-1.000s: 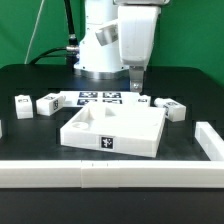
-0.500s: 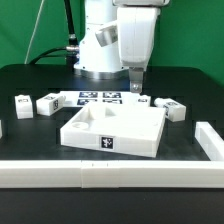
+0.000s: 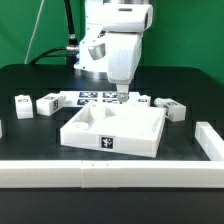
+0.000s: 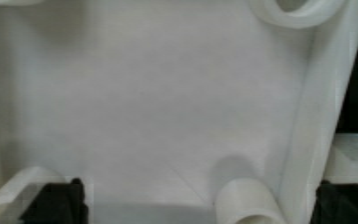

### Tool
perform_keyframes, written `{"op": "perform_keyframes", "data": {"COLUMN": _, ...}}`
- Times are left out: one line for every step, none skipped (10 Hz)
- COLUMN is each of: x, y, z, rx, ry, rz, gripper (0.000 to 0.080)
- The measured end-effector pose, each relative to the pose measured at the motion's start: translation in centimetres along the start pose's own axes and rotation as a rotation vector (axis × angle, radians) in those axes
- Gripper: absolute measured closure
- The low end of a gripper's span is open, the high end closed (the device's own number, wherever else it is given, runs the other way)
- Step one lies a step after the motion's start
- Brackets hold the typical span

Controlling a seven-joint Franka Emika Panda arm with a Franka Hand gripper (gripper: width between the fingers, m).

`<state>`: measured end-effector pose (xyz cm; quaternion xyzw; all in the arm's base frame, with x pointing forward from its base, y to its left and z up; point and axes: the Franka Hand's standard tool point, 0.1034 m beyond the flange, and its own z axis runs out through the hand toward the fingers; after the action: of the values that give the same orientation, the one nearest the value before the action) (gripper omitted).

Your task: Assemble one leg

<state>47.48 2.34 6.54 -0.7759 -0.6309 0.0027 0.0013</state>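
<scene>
black table [image 3: 30,78] carries a leg [image 3: 46,103] near the square part [image 3: 110,130]; the gripper [image 3: 121,96] hangs over that part's far rim, jaws apart, empty.

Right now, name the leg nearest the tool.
The leg just off the marker board's exterior-view right end; the others lie farther from the tool.

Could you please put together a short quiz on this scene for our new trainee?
1. True or false: the gripper is holding one of the legs.
2. What fills most of the wrist view? A) the square part B) the marker board C) the table
3. How many legs lie to the exterior view's left of the square part?
Key: 1 false, it is open and empty. 2 A. 3 two.
</scene>
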Motion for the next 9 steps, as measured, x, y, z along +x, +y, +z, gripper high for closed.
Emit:
{"op": "perform_keyframes", "data": {"x": 0.0, "y": 0.0, "z": 0.0, "rx": 0.0, "ry": 0.0, "rz": 0.0, "gripper": 0.015}}
{"op": "perform_keyframes", "data": {"x": 0.0, "y": -0.1, "z": 0.1, "rx": 0.002, "ry": 0.0, "rz": 0.0, "gripper": 0.015}}
{"op": "perform_keyframes", "data": {"x": -0.3, "y": -0.2, "z": 0.7, "rx": 0.002, "ry": 0.004, "rz": -0.004, "gripper": 0.015}}
{"op": "perform_keyframes", "data": {"x": -0.8, "y": -1.1, "z": 2.0, "rx": -0.01, "ry": 0.017, "rz": -0.001, "gripper": 0.015}}
{"op": "perform_keyframes", "data": {"x": -1.3, "y": -2.6, "z": 3.2, "rx": 0.01, "ry": 0.018, "rz": 0.006, "gripper": 0.015}}
{"op": "perform_keyframes", "data": {"x": -1.4, "y": -3.1, "z": 4.1, "rx": 0.012, "ry": 0.023, "rz": 0.009, "gripper": 0.015}}
{"op": "perform_keyframes", "data": {"x": -1.3, "y": -3.3, "z": 4.8, "rx": 0.015, "ry": 0.027, "rz": 0.012, "gripper": 0.015}}
{"op": "perform_keyframes", "data": {"x": -1.3, "y": -3.7, "z": 5.3, "rx": 0.026, "ry": 0.026, "rz": 0.014, "gripper": 0.015}}
{"op": "perform_keyframes", "data": {"x": -1.3, "y": -3.8, "z": 5.5, "rx": 0.03, "ry": 0.026, "rz": 0.017, "gripper": 0.015}}
